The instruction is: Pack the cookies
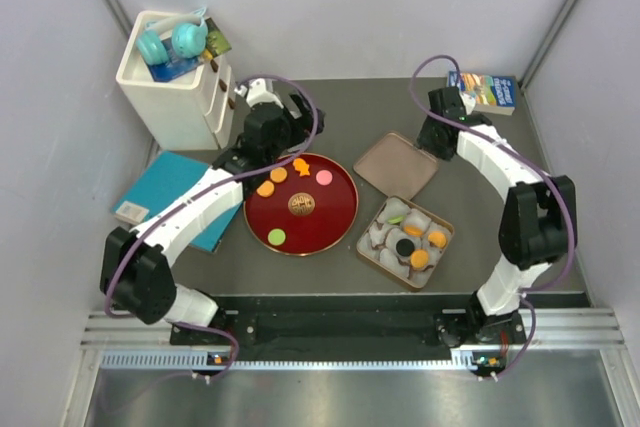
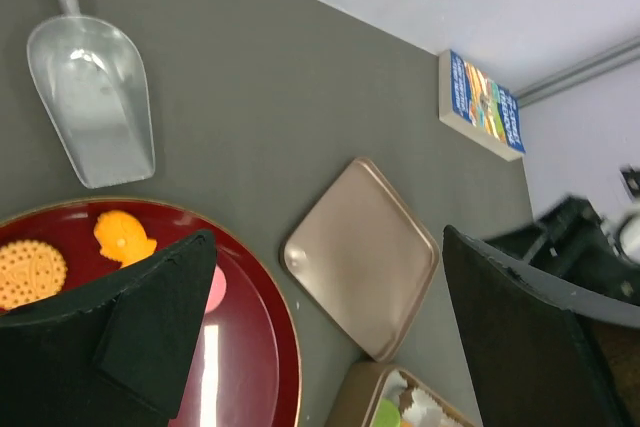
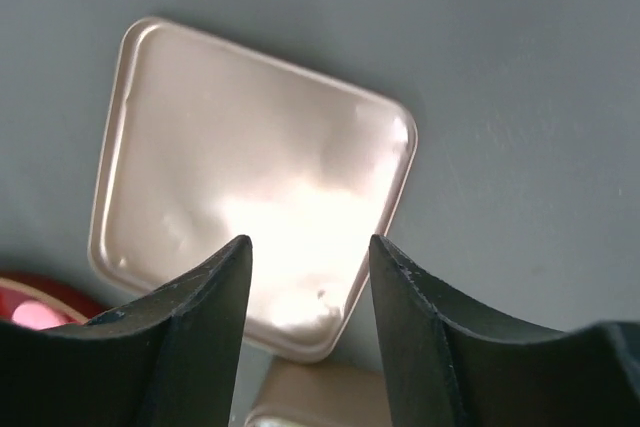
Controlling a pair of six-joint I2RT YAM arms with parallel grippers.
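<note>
Several cookies lie on the dark-red plate (image 1: 335,222): two orange ones (image 1: 266,188), an orange fish shape (image 1: 300,168), a pink one (image 1: 324,177) and a green one (image 1: 276,237). More cookies, orange (image 1: 420,259), green (image 1: 397,219) and black (image 1: 403,246), sit in paper cups inside the tin (image 1: 372,257). My left gripper (image 1: 297,119) hangs open and empty over the plate's far edge; its view shows the fish cookie (image 2: 125,237) and a round orange one (image 2: 28,272). My right gripper (image 3: 310,252) stands open and empty above the tin's lid (image 3: 230,177), at the lid's right corner (image 1: 432,137).
The tan lid (image 1: 395,164) lies flat between plate and right arm. A clear plastic scoop (image 2: 90,97) rests behind the plate. A white drawer box (image 1: 175,97) with teal headphones stands back left, a teal book (image 1: 165,192) front left, a small book (image 1: 482,90) back right.
</note>
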